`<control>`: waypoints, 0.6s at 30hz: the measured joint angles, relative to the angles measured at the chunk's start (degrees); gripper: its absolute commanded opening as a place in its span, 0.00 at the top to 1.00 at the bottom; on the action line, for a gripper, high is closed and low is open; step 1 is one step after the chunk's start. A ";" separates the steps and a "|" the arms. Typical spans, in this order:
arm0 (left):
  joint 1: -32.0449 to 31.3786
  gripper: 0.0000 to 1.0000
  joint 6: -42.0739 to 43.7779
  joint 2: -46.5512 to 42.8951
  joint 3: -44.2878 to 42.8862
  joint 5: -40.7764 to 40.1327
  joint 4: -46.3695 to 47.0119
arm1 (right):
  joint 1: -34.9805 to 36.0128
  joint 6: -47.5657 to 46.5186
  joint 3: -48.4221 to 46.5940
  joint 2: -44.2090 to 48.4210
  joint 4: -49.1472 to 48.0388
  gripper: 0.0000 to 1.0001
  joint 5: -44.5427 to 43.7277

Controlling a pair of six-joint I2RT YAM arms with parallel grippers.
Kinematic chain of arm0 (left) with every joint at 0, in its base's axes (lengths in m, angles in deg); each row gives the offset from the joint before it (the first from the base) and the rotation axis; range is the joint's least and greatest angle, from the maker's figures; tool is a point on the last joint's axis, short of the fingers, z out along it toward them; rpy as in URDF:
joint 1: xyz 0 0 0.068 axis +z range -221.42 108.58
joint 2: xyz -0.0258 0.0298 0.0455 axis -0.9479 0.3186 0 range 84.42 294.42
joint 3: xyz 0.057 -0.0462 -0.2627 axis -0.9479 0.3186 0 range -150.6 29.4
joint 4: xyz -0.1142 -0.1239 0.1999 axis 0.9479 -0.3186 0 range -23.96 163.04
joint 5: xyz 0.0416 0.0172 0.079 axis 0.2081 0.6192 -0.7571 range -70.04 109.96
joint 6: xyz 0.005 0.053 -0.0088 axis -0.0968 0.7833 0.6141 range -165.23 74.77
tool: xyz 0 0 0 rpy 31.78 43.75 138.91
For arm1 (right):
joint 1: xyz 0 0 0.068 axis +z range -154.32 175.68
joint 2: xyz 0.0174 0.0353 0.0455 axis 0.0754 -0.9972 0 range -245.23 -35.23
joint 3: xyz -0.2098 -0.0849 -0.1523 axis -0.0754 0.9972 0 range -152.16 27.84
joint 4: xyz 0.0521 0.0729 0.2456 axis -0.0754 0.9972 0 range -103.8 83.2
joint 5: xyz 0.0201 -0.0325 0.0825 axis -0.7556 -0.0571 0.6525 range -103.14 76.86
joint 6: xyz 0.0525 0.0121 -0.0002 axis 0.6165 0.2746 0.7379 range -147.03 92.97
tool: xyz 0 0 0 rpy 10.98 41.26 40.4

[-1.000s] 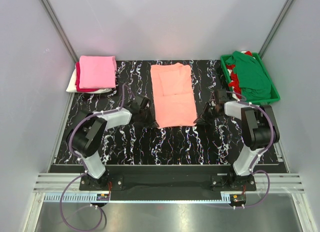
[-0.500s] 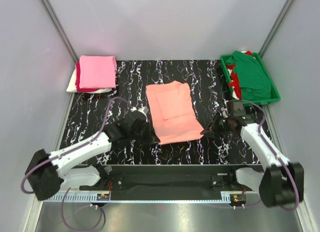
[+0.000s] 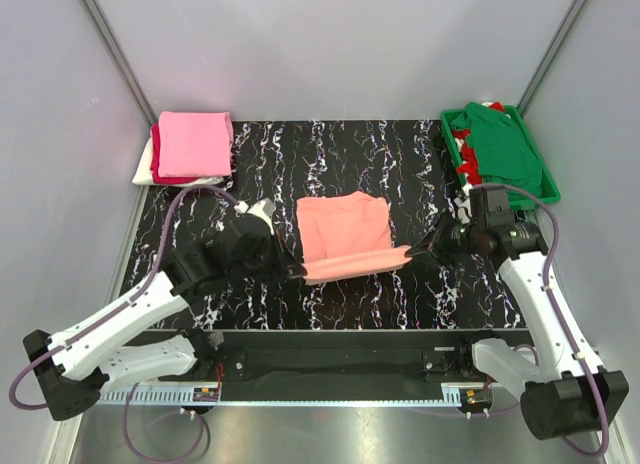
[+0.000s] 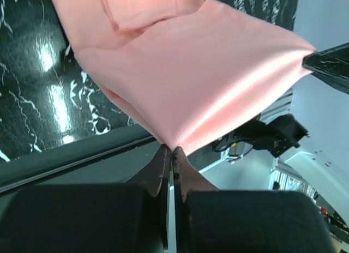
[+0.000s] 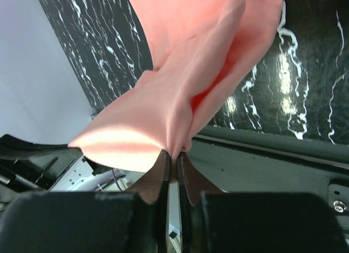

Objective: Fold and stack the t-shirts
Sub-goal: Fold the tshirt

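The salmon-peach t-shirt [image 3: 343,234] lies in the middle of the black marbled table, its near hem lifted off the surface. My left gripper [image 3: 297,271] is shut on the hem's near-left corner [image 4: 170,146]. My right gripper [image 3: 410,254] is shut on the near-right corner [image 5: 177,149]. The lifted hem hangs stretched between the two grippers, above the part that still rests on the table. A folded stack with a bright pink t-shirt [image 3: 193,144] on top sits at the back left. Dark green [image 3: 507,149] and red t-shirts [image 3: 464,144] lie in a tray.
The green plastic tray [image 3: 550,192] stands at the back right, close behind my right arm. The pink stack rests on red and white folded cloth [image 3: 146,166] at the table's left edge. Grey walls enclose the table on three sides.
Both grippers have risen and carried the shirt's near hem up and toward the front. The cloth left flat on the table is shorter than a second ago.
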 measured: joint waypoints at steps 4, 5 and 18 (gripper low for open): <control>3.54 1.00 2.08 2.78 -3.56 0.11 -0.44 | 0.04 -0.11 -4.28 -4.46 -0.33 1.00 -0.76; 4.63 1.00 2.45 3.52 -3.67 0.17 -0.28 | 0.07 -0.15 -4.90 -5.81 -0.70 1.00 -0.79; 19.63 1.00 10.62 17.99 -7.58 12.17 2.69 | 0.26 -1.09 -12.70 -21.99 -4.39 1.00 -1.92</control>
